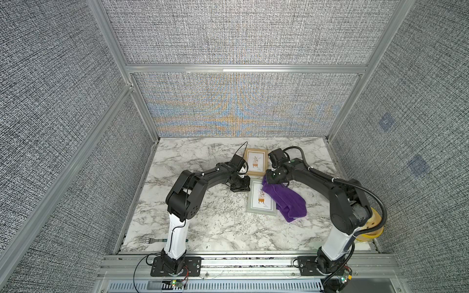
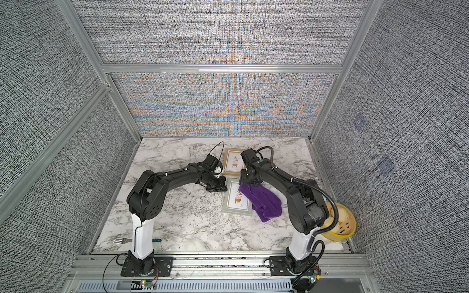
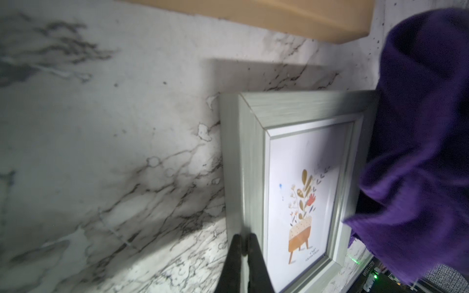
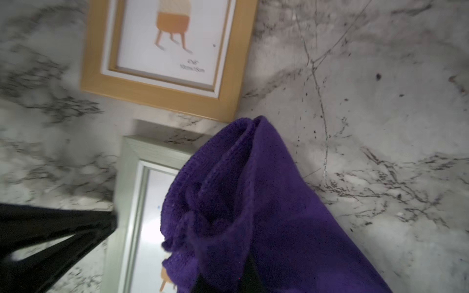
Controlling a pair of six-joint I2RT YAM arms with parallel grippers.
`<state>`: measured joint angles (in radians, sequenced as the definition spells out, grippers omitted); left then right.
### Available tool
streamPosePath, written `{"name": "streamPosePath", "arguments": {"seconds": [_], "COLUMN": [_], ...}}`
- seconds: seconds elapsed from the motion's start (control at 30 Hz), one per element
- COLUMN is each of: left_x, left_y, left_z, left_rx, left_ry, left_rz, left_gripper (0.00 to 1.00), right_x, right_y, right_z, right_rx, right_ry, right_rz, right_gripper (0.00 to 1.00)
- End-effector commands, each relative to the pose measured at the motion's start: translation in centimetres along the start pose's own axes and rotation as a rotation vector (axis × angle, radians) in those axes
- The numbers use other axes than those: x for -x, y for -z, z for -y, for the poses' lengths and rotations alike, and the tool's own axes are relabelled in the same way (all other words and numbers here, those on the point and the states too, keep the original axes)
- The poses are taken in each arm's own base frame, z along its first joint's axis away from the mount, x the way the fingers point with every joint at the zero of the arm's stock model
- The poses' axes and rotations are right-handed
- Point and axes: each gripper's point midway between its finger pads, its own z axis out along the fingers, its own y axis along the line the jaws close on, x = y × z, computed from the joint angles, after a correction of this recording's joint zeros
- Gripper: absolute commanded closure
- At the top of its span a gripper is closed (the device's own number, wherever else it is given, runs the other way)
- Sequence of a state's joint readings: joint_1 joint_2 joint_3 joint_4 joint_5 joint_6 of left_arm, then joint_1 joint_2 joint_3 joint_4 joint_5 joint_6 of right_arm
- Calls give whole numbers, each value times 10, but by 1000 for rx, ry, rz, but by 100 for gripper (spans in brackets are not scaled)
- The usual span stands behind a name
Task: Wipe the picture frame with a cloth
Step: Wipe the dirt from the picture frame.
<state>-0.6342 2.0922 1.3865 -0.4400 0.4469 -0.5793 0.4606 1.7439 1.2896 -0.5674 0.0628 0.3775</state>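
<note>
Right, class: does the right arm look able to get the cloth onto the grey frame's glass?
Probably yes. The right gripper is shut on the cloth, which drapes over one side of the grey frame; the glass beside it lies bare. The left gripper sits at the opposite rail.

Grey woven fabric wall panels (image 1: 236, 33), held in aluminium rails (image 1: 246, 68), enclose on three sides a white, grey-veined marble-patterned desk (image 1: 203, 228).
</note>
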Motion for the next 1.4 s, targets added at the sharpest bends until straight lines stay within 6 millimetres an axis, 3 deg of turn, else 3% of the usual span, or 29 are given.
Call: {"name": "streamPosePath", "arguments": {"seconds": [0.0, 0.1, 0.2, 0.5, 0.63, 0.87, 1.03, 1.2, 1.27, 1.37], "left_x": [-46, -42, -39, -38, -39, -43, -45, -45, -45, -42], "left_y": [-5, -3, -3, -4, -4, -4, -6, -7, -8, -7], "left_z": [-81, -77, -73, -71, -72, -74, -74, -73, -73, -72], "left_rx": [359, 349, 334, 326, 327, 330, 325, 320, 318, 318], "left_ry": [87, 84, 80, 86, 86, 84, 68, 57, 56, 62], "left_rz": [-132, -124, -119, -120, -123, -131, -143, -146, -146, -136], "left_gripper": [94, 93, 93, 93, 93, 94, 94, 94, 94, 94], "right_x": [2, -13, -27, -48, -50, -36, -19, -8, -20, -60], "right_y": [21, 29, 25, -19, -39, -63, -72, -79, -81, -86], "right_z": [4, 5, -9, -59, -64, -38, -31, -48, -60, -66], "right_rx": [32, 58, 145, 270, 245, 107, 86, 173, 213, 209], "right_ry": [0, 23, 42, 91, 98, 12, -39, -28, 1, 60], "right_rz": [33, -2, -35, -118, -144, -96, -40, -41, -77, -172], "right_gripper": [100, 100, 100, 100, 100, 100, 100, 100, 100, 100]}}
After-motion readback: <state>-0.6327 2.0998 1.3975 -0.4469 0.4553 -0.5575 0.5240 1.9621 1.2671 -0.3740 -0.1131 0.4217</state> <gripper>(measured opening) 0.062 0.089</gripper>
